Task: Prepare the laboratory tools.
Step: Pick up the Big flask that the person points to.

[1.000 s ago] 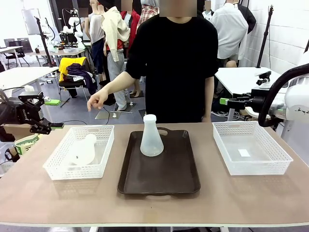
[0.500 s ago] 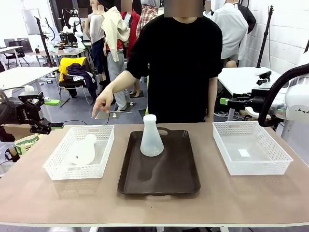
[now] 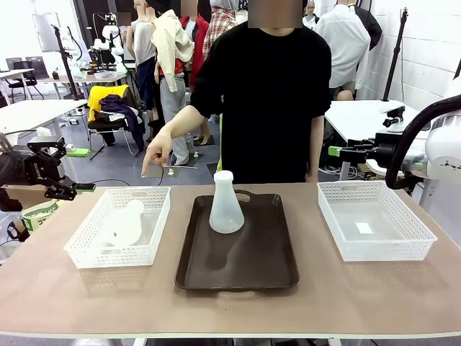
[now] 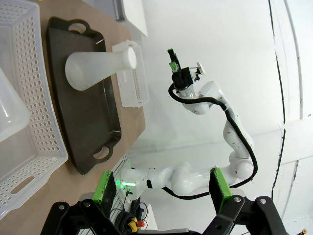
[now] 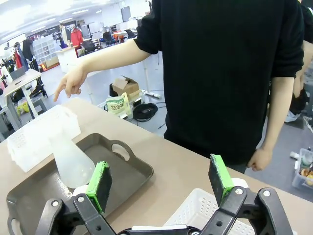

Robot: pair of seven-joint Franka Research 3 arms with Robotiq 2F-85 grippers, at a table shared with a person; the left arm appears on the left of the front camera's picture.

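One cloudy white cone-shaped flask [image 3: 226,205] stands on the dark brown tray [image 3: 238,259]. The other flask [image 3: 124,223] lies in the white mesh basket [image 3: 108,258]. The person's hand [image 3: 157,157] points there, likely asking for it. The left claw [image 4: 161,188] and right claw [image 5: 160,181] gape apart, empty.

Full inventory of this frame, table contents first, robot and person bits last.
Flasks: 2, frosted white; upright flask on the tray, far end; second flask lying in the left basket.
Baskets: 2, white mesh; left basket and right basket, either side of the tray.
Tray: 1, dark brown, table centre.
Table: 1, tan.
Person's hand: 1, pointing down above the left basket's far edge.
Left gripper: black, green pads, open, off the table's left edge.
Right gripper: black, green pads, open, beyond the right basket.
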